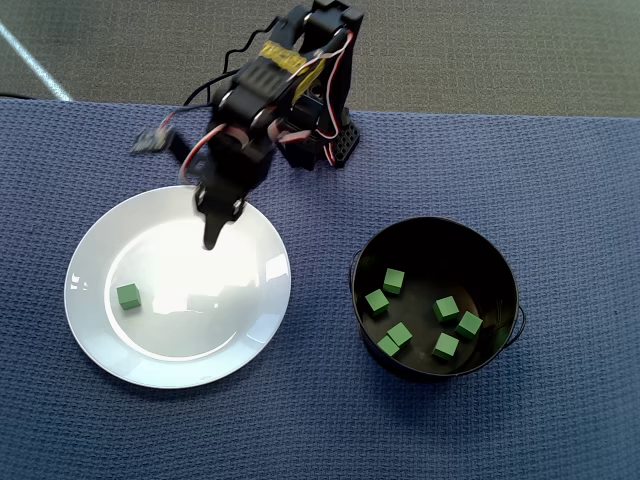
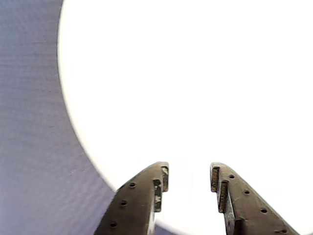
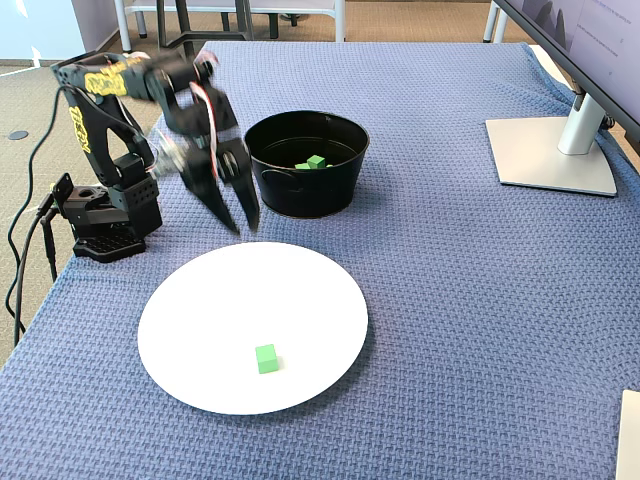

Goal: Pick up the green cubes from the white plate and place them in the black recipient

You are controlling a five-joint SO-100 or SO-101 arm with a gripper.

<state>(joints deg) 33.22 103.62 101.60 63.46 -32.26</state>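
**One cube left on the plate, seven in the pot**

I start with the blue woven cloth (image 1: 560,170) that covers the whole table, with a monitor stand (image 3: 555,150) at the far right of the fixed view, well clear of the work. On the cloth sits the white plate (image 1: 100,340), and to its right in the overhead view, apart from it, the black recipient (image 1: 370,250).

My arm (image 1: 270,90) reaches from its base at the table edge out over the plate's near rim. The gripper (image 2: 188,178) hangs above the plate with its jaws parted and nothing between them; the wrist view shows only bare white plate past the fingertips.

Seven green cubes (image 1: 447,308) lie scattered on the pot's floor. The last green cube (image 1: 128,295) rests alone on the plate's left side in the overhead view, well apart from the gripper and outside the wrist view.

I judge this to be the reach for the final pick. Next I need to swing toward that cube, bring it between the fingertips, line the jaws up with its flat faces, then descend and close. The cube is small and the plate glossy, so a skewed approach could push it aside.
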